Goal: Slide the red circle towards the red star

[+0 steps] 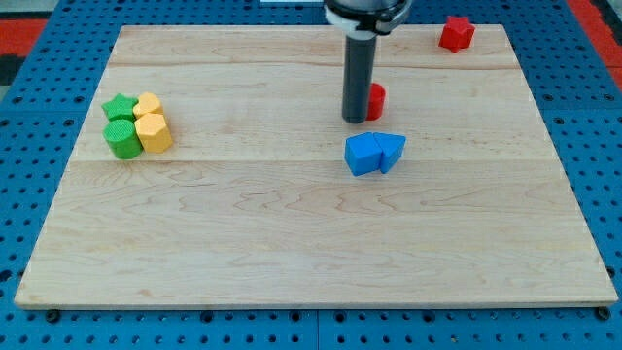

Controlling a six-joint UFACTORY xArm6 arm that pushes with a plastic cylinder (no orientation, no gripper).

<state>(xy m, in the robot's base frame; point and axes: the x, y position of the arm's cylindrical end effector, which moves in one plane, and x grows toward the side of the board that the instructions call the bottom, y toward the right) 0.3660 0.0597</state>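
The red circle [376, 99] lies on the wooden board [311, 214] just above the middle, partly hidden behind my rod. My tip [355, 119] rests against the circle's left side. The red star [455, 33] sits near the board's top right corner, well up and to the right of the circle.
A blue cube [363, 154] and a blue triangle [391, 150] touch each other just below my tip. At the view's left a green star [120, 106], a yellow block [148, 105], a green cylinder [122, 138] and a yellow hexagon [154, 132] form a tight cluster.
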